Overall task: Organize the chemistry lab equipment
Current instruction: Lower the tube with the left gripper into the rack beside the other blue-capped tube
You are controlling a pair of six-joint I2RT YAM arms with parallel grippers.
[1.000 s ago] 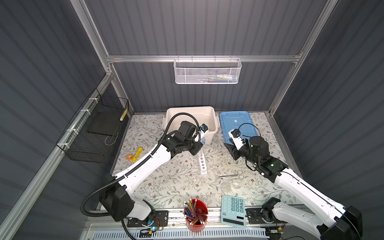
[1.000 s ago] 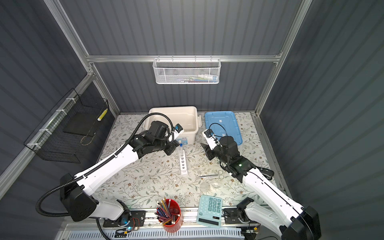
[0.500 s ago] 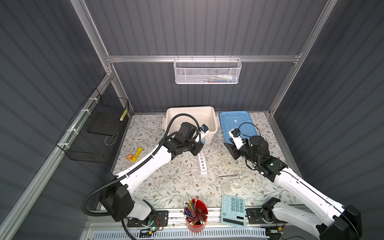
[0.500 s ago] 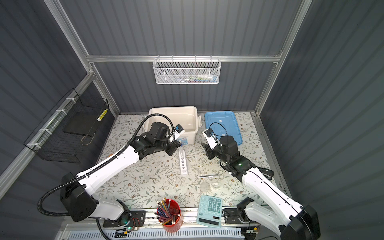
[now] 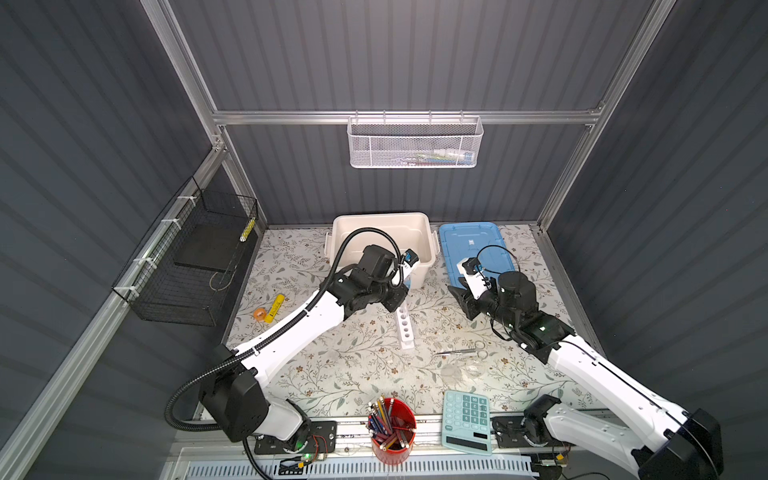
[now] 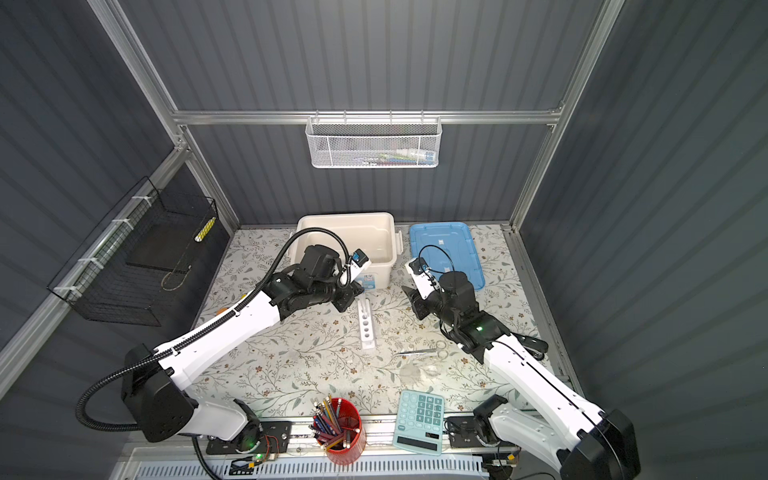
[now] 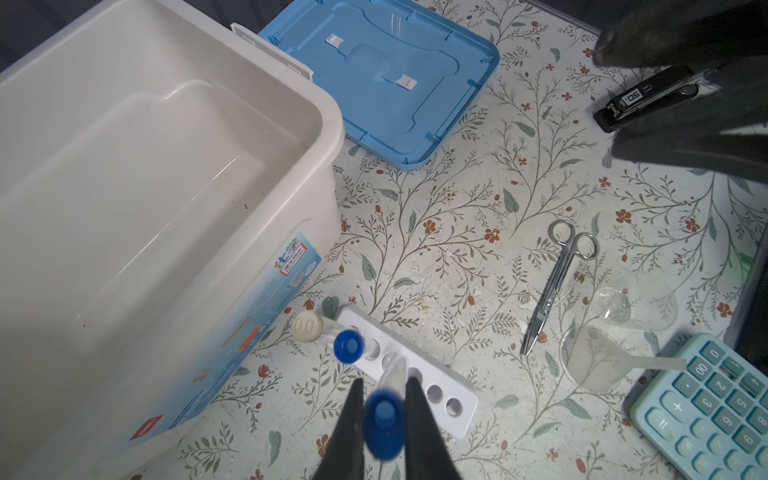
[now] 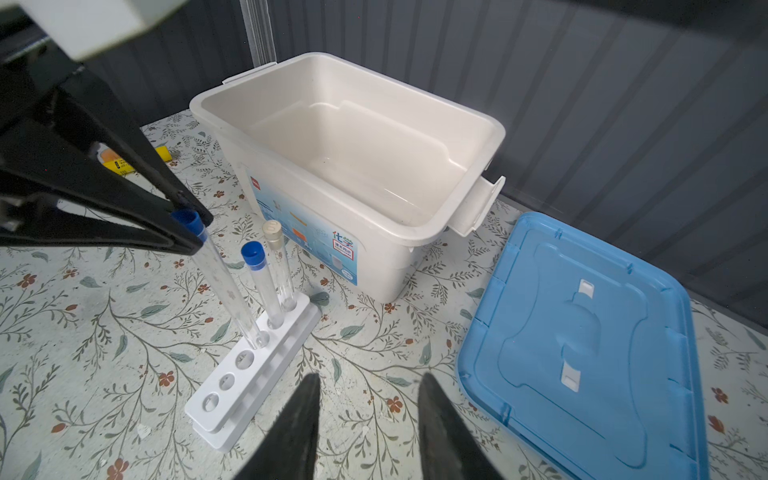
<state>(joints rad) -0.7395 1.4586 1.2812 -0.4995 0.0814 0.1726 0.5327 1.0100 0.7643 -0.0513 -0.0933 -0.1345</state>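
Three tubes are now met by the white rack [image 8: 266,353], which lies near the middle of the bench [image 8: 124,332], just in front of the cream bin [image 8: 395,239] set at the back edge. Two are seated upright at the rack's bin end: a stoppered tube [image 8: 279,266] and a blue-capped tube [image 8: 264,286]. The third tube [image 8: 224,282], also blue-capped, is pinched at its cap end by the left gripper [image 7: 384,382], whose jaws are drawn in narrowly on it. It is held at a slant with its foot apparently just entered in the next hole, presumably so that it can be righted and lowered. The right gripper [image 8: 370,380] is held off the rack's free end, jaws about half open with nothing between them, probably kept clear. The slant and the hole are shown by the right wrist view alone. From the left wrist view the tube is seen almost end-on, yet only there are the scissors [image 7: 557,282], funnel [image 7: 615,307] and dish [image 7: 590,357] shown plainly, lying untouched toward the bench's front right. In both top views the tubes are hard to make out beside the left arm [image 5: 299,328].
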